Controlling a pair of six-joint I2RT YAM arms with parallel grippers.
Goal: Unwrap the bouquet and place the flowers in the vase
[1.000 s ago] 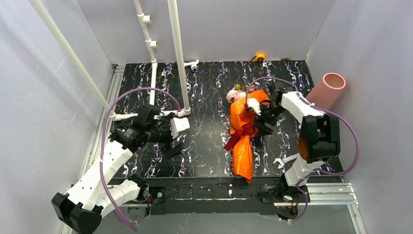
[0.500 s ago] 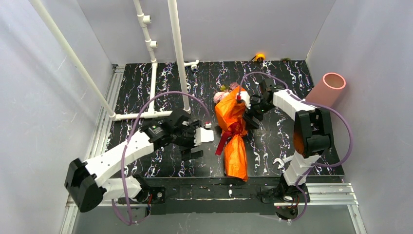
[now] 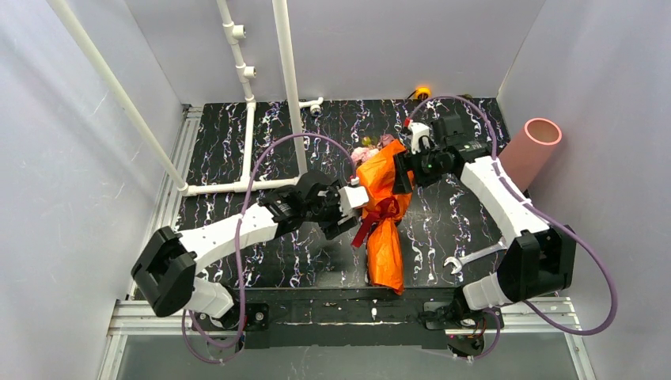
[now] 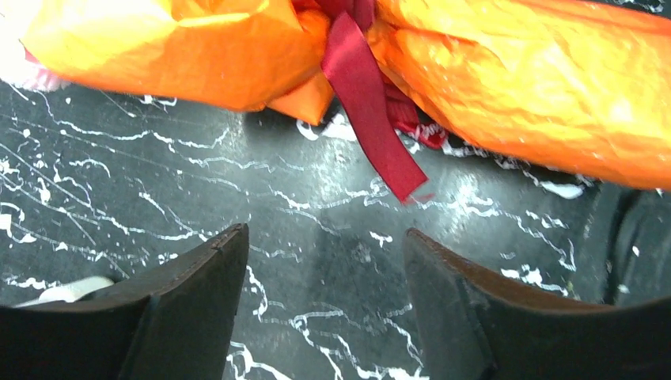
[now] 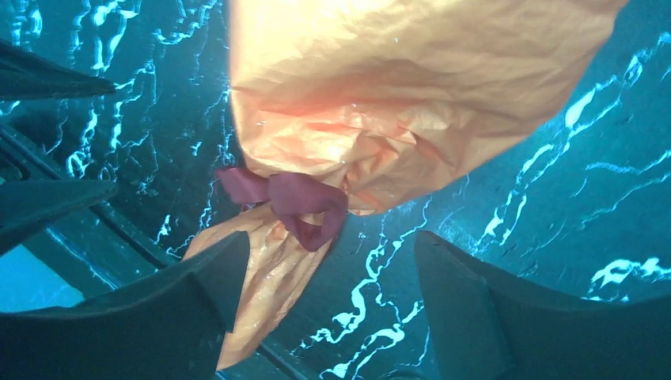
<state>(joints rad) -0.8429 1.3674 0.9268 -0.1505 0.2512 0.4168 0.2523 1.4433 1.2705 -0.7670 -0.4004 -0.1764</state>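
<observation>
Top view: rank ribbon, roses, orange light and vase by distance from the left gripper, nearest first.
From the left gripper:
1. Ribbon: just to its right, tied round the wrap.
2. Roses: at the wrap's far end.
3. Orange light: far back, right of centre.
4. Vase: far right.

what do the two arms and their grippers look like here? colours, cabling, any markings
The left arm and right arm match: white shell links, black joint housings, and a lilac cable looping along each. The left gripper and right gripper each have two dark wedge-shaped fingers, with a white block at the wrist. No markings are readable.
</observation>
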